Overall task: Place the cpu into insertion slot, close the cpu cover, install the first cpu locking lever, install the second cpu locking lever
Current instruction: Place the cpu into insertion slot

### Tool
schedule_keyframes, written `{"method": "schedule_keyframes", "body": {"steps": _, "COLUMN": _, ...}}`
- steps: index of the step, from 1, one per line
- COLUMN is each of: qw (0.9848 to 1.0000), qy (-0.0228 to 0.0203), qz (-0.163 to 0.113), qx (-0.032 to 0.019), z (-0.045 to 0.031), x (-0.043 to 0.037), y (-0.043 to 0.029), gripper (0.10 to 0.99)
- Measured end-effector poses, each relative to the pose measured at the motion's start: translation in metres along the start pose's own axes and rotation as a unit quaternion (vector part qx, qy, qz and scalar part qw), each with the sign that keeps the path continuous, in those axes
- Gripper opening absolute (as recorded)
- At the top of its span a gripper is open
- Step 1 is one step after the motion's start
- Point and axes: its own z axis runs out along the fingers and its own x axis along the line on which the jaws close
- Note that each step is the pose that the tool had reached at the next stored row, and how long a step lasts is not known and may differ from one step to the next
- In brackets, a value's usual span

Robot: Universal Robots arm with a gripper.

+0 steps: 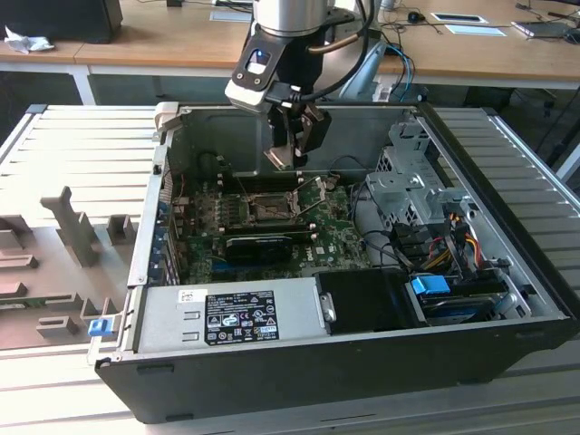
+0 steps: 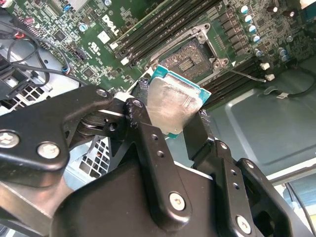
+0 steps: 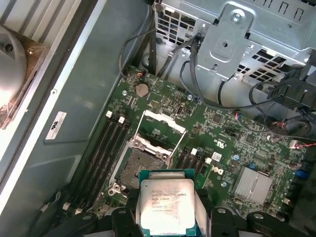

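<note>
Second wrist view: the fingers (image 2: 145, 136) pinch the cpu (image 2: 173, 106) by 2 opposite edges, in the air just short of the open insertion slot (image 2: 190, 59). In the first wrist view the cpu cover (image 3: 164, 120) stands raised beyond the slot. The cpu is probably light, stiff, fragile underneath; edges seem the safest hold.

Grey slatted worktable (image 1: 63, 145) carries open black computer case (image 1: 344, 372); grey fixture blocks (image 1: 77, 227) stand at exterior view's left.
</note>
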Motion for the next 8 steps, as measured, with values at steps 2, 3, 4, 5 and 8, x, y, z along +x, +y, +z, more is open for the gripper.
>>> {"method": "schedule_keyframes", "body": {"steps": 2, "qw": 1.0, "qy": 0.0001, "qz": 0.0, "qx": 0.0002, "z": 0.0025, "x": 0.0, "y": -0.0002, "gripper": 0.529}}
{"method": "schedule_keyframes", "body": {"steps": 3, "qw": 1.0, "qy": 0.0, "qz": 0.0, "qx": 0.0003, "z": 0.003, "x": -0.0001, "y": -0.0002, "gripper": 0.529}}
{"method": "schedule_keyframes", "body": {"steps": 4, "qw": 1.0, "qy": 0.0, "qz": 0.0, "qx": 0.0003, "z": 0.0039, "x": -0.0001, "y": -0.0003, "gripper": 0.529}}
{"method": "schedule_keyframes", "body": {"steps": 5, "qw": 1.0, "qy": -0.0001, "qz": 0.0, "qx": 0.0003, "z": 0.0045, "x": -0.0001, "y": -0.0003, "gripper": 0.529}}
{"method": "schedule_keyframes", "body": {"steps": 8, "qw": 1.0, "qy": -0.0001, "qz": 0.0, "qx": 0.0003, "z": 0.007, "x": -0.0002, "y": -0.0005, "gripper": 0.529}}
